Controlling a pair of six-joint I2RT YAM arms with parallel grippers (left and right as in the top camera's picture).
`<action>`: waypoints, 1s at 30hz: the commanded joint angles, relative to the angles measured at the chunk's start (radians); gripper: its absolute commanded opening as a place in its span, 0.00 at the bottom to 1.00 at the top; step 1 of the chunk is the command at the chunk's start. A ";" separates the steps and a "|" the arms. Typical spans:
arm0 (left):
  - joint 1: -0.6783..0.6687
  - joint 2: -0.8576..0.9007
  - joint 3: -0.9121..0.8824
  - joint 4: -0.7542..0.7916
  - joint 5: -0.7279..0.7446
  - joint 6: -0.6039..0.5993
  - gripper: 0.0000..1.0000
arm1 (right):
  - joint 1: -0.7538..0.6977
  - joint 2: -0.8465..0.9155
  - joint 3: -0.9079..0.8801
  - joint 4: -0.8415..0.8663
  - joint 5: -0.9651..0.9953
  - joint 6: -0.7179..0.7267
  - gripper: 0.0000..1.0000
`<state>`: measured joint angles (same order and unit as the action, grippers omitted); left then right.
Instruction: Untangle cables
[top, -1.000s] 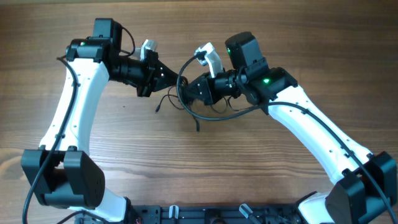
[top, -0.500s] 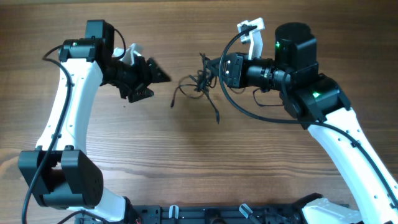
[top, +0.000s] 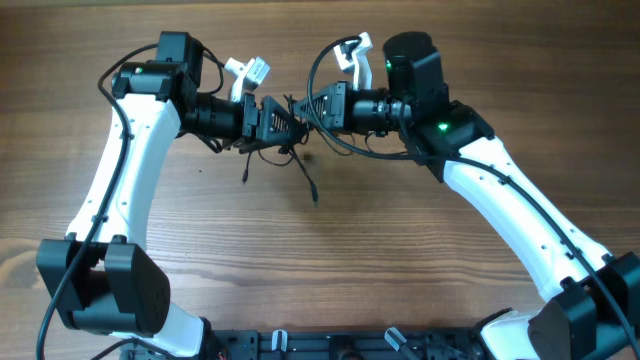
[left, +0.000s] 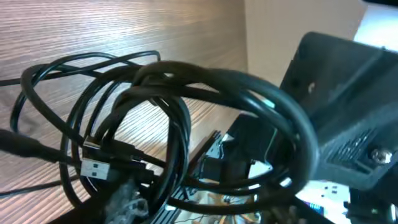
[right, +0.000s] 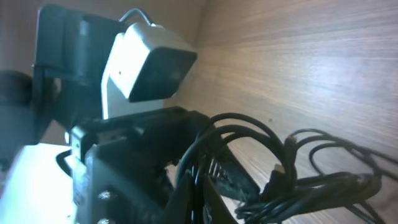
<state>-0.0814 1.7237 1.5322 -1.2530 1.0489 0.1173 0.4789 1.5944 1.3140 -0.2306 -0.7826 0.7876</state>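
Observation:
The cables (top: 297, 128) are a bunch of thin black cords held above the wooden table between the two grippers. My right gripper (top: 314, 108) comes in from the right and is shut on the bunch; the right wrist view shows strands pinched between its fingers (right: 273, 208). My left gripper (top: 279, 122) faces it from the left, its fingers spread with the bunch between them. In the left wrist view the looped cables (left: 168, 118) fill the frame, with a silvery USB plug (left: 93, 167) at lower left. Two loose ends (top: 312, 192) hang toward the table.
The left arm's white wrist camera (right: 149, 62) sits close in front of the right wrist camera. The arm bases stand at the lower left (top: 100, 290) and lower right (top: 590, 300). A black rail (top: 330, 345) runs along the table's near edge.
The left gripper, shut a second ago, has opened but is in nearly the same place. The right arm swung away right, then brought the cables back left to meet it.

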 joint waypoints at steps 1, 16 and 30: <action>-0.001 -0.009 0.005 0.003 -0.053 0.010 0.51 | -0.002 0.003 0.014 0.013 -0.058 0.054 0.04; 0.077 -0.009 0.005 0.014 -0.221 -0.242 0.04 | -0.079 0.004 0.013 -0.258 0.140 -0.021 0.04; 0.142 -0.009 0.005 -0.014 -0.221 -0.293 0.53 | -0.108 0.010 0.013 -0.427 0.302 -0.055 0.04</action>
<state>0.0628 1.7237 1.5326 -1.2568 0.8303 -0.1814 0.3523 1.5974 1.3296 -0.4919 -0.8764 0.7650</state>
